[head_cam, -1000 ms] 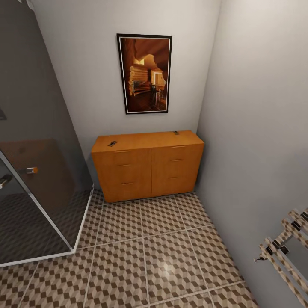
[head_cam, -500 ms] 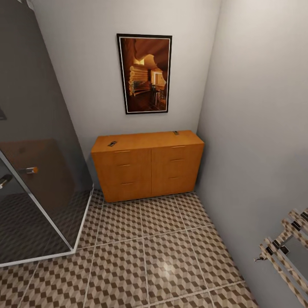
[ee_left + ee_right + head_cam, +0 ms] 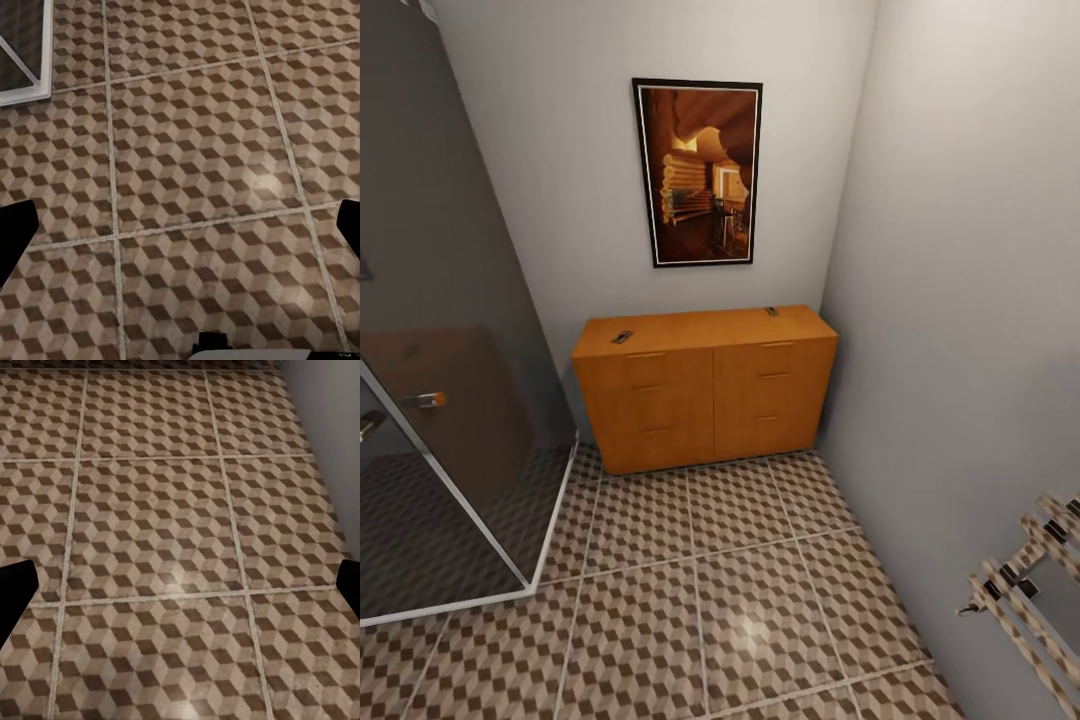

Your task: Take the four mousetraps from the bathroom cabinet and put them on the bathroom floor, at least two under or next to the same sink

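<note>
Your left gripper (image 3: pixel 180 225) is showing its two dark fingertips (image 3: pixel 16 229) at opposite edges of the left wrist view, spread wide and gripping nothing, hanging over the floor (image 3: pixel 187 150). Your right gripper (image 3: pixel 180 585) is doing the same in its own view: fingertips (image 3: pixel 15 585) wide apart, empty, over tiles beside a grey wall (image 3: pixel 330 427). In the head view, the cabinet (image 3: pixel 705 400) is standing at 12 o'clock against the far wall. One mousetrap (image 3: pixel 622 337) is lying on its top toward 11 o'clock, another (image 3: pixel 771 311) toward 1 o'clock. A glass shower screen (image 3: pixel 450 400) is sitting at 9 o'clock.
</note>
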`<state>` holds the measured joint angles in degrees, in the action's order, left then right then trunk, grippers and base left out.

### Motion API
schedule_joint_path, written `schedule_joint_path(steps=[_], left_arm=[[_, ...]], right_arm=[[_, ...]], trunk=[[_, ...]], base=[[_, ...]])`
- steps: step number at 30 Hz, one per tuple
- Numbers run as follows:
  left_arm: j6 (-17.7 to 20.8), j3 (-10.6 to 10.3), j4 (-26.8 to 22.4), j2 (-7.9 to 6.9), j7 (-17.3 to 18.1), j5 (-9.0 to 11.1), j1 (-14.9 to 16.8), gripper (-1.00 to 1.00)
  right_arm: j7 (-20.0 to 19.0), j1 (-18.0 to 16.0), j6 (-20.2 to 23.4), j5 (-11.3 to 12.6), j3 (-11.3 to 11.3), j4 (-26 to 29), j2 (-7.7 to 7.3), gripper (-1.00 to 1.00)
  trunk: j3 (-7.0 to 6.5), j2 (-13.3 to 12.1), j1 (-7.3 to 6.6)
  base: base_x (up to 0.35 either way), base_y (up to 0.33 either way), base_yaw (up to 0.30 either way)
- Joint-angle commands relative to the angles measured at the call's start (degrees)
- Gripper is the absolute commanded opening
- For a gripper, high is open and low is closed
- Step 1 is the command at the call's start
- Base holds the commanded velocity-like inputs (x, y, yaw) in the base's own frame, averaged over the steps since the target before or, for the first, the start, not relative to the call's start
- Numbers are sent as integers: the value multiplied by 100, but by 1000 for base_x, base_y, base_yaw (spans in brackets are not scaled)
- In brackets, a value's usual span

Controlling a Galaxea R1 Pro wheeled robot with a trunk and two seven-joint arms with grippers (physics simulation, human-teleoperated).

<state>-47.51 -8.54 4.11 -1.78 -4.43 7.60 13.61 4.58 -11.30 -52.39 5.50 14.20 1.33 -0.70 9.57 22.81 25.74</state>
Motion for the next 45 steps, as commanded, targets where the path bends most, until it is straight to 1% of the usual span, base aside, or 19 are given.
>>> schedule_joint_path(steps=[1,17,45], left_arm=[[-30,-51,20,2,-14,39,10,100],[-32,-51,20,2,-14,39,10,100],[-31,-51,20,2,-14,39,10,100]], right_arm=[[16,-4,-16,58,51,-2,0,100],[13,-4,-17,66,48,-2,1,100],[17,-4,-19,65,48,-2,0,100]], trunk=[[11,11,5],[11,11,5],[11,11,5]], base=[[185,-5,0],[261,-34,0],[14,0,0]])
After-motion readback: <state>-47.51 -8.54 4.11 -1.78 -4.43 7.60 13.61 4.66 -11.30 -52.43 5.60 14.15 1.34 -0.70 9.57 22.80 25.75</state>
